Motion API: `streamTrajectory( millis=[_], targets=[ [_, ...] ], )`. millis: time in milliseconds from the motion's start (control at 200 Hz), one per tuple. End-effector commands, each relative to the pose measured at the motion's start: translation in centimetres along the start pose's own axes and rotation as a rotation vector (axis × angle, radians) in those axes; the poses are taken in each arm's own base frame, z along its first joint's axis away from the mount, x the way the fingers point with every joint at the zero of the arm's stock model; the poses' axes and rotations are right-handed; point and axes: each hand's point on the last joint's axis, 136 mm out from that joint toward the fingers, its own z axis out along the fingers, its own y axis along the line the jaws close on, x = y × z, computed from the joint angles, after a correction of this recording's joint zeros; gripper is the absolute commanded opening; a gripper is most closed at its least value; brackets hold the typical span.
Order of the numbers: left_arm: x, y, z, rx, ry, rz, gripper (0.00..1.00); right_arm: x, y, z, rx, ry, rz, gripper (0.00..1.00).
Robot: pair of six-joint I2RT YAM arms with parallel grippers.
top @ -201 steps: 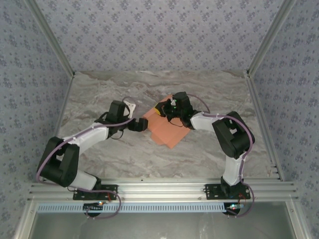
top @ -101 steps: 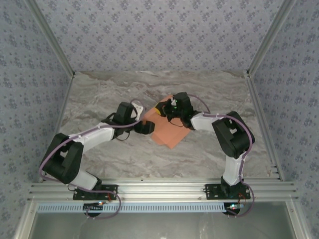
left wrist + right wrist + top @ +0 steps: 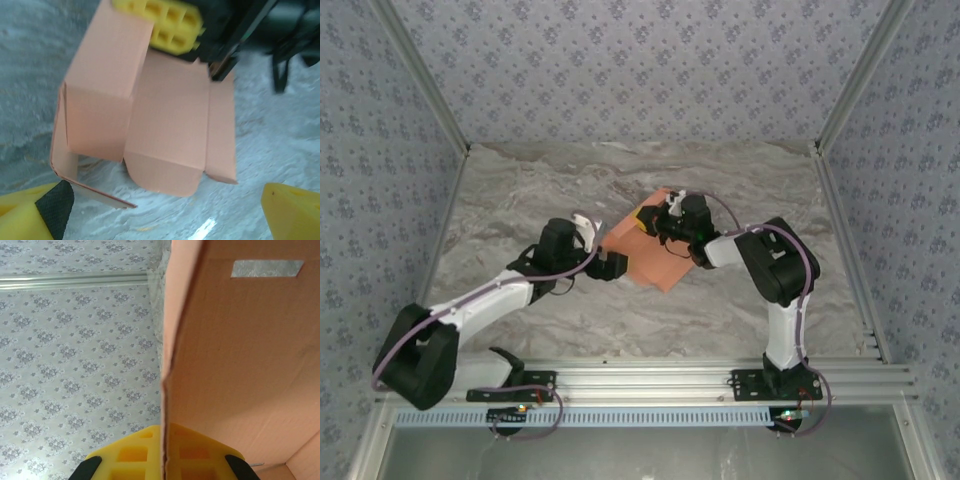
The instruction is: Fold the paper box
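Right gripper (image 3: 162, 457) pinches one raised wall of the orange-salmon thin-card paper box (image 3: 170, 125), which sits mid-way across the grey marble-look table (image 3: 520, 190). Left gripper (image 3: 614, 264) hovers there too, spread wide, holding nothing. Early going, I'd say: one matte panel is creased upright (a slot cut near its edge), while the rounded tuck flap and side tabs lie unfolded.

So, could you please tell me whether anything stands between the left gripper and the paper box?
Nothing visible does. Only table surface lies between the open left gripper and the near flaps of the paper box. The right gripper is shut on the box's far edge, beyond that path.
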Motion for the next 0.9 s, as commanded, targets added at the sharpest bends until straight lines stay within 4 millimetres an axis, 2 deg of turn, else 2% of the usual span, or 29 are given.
streamTrajectory(
  millis=[0, 95, 195, 340, 410, 480, 565, 675, 750, 859, 894],
  targets=[
    [-2.3, -0.9, -1.8, 0.004, -0.111, 0.010, 0.99, 0.3, -0.4, -0.1, -0.019, 0.021, -0.067, 0.00],
    [-1.6, 1.4, -2.8, -0.116, -0.155, -0.010, 0.99, 0.5, -1.0, -0.2, -0.009, 0.028, -0.066, 0.00],
    [-0.2, 5.4, -3.5, -0.326, -0.162, -0.051, 0.99, 0.6, -1.5, -0.2, -0.008, 0.036, -0.056, 0.00],
    [2.1, 8.9, -3.0, -0.486, -0.117, -0.069, 0.99, 0.6, -2.2, 0.0, -0.013, 0.042, -0.030, 0.00],
    [2.6, 9.1, -2.3, -0.463, -0.143, -0.107, 0.99, 0.5, -2.2, 0.0, -0.022, 0.044, -0.019, 0.00],
    [2.3, 7.3, -1.5, -0.325, -0.212, -0.090, 0.99, 0.4, -2.3, -0.1, -0.024, 0.043, -0.006, 0.00],
    [2.0, 6.3, -1.8, -0.251, -0.292, -0.068, 0.99, 0.1, -2.2, -0.3, -0.031, 0.039, 0.002, 0.00],
    [2.2, 5.8, -2.1, -0.235, -0.289, -0.006, 0.99, -0.1, -2.3, -0.5, -0.032, 0.041, 0.009, 0.00],
    [2.8, 6.9, -2.4, -0.305, -0.251, 0.004, 0.99, -0.2, -2.3, -0.6, -0.034, 0.045, 0.012, 0.00],
    [3.9, 11.0, -3.9, -0.562, -0.198, -0.072, 0.99, -0.3, -2.2, -0.7, -0.040, 0.047, 0.016, 0.00],
    [4.2, 11.7, -4.1, -0.601, -0.189, -0.072, 0.99, -0.2, -2.2, -0.7, -0.040, 0.049, 0.017, 0.00]
  ],
)
